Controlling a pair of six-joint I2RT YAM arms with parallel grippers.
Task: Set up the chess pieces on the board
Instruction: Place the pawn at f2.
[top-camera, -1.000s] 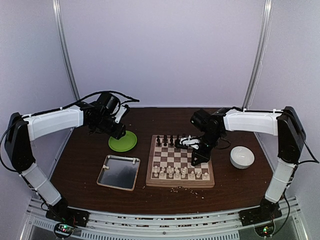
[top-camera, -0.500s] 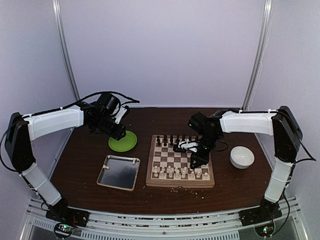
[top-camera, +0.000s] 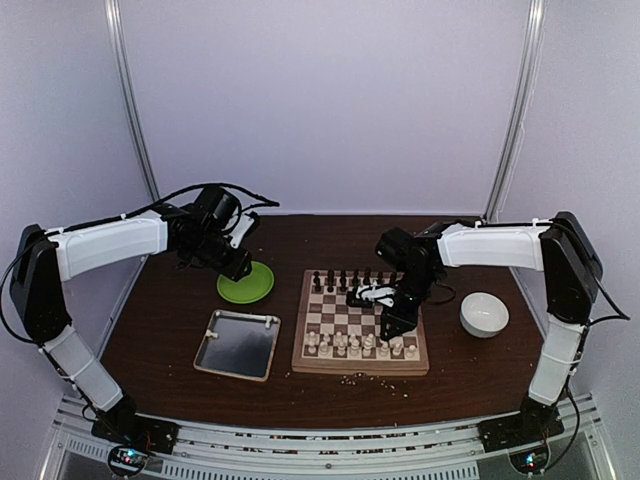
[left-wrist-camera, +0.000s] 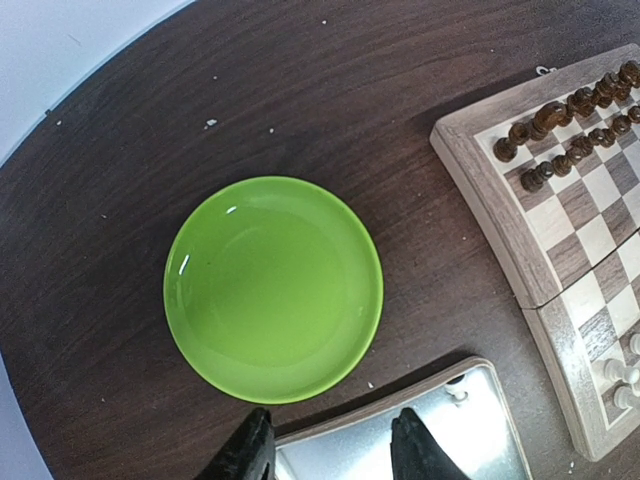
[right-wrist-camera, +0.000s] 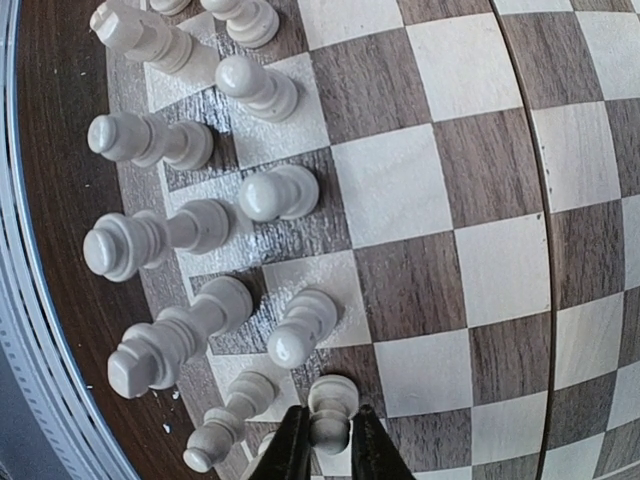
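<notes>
Right gripper (right-wrist-camera: 320, 442) had shifted left over the board (right-wrist-camera: 480, 160), its fingers nearly closed on a white pawn (right-wrist-camera: 331, 402). Left gripper (left-wrist-camera: 330, 448) hung half open, empty, near the plate (left-wrist-camera: 272, 288).

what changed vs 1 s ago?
The right gripper moved slightly left and toward the board's near rows. Its fingers now sit tight on either side of a white pawn standing on a square. Left gripper, green plate, tray and bowl: unchanged.
</notes>
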